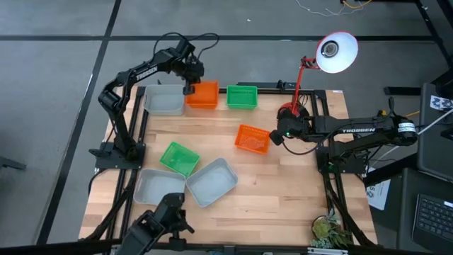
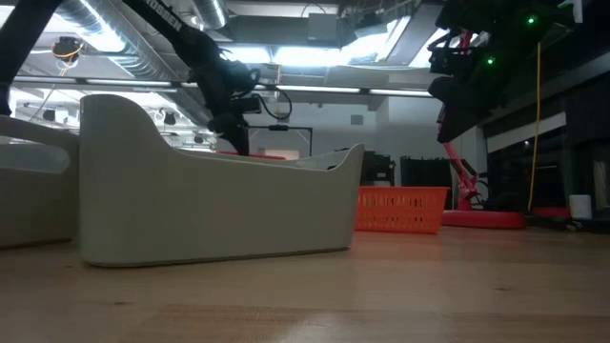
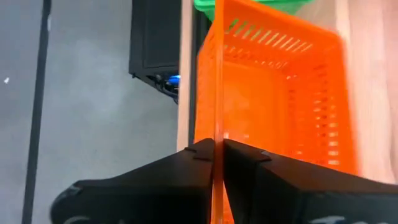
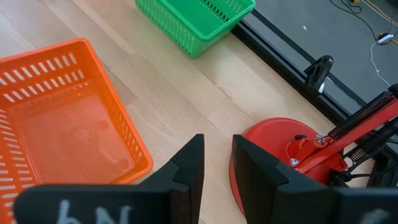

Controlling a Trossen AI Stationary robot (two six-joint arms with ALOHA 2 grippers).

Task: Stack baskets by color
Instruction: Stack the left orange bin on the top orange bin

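High view: the left gripper sits at the far left of the table, its fingers pinched together on the side wall of an orange basket. In the left wrist view the two dark fingers meet on that thin orange wall with no gap showing (a firm grip, by the look of it). Just to one side of this pincer lies a grey-white basket, touching or nearly touching the orange one; on the other side, beyond the held basket, stands a green basket.

The right gripper hovers near the middle right, its fingers parted by a narrow gap and holding nothing. A second orange basket lies just beside its tips, and the red base of the desk lamp is close behind it.

Well away from both pincers, toward the near edge, lie another green basket and two more grey-white baskets, close together.
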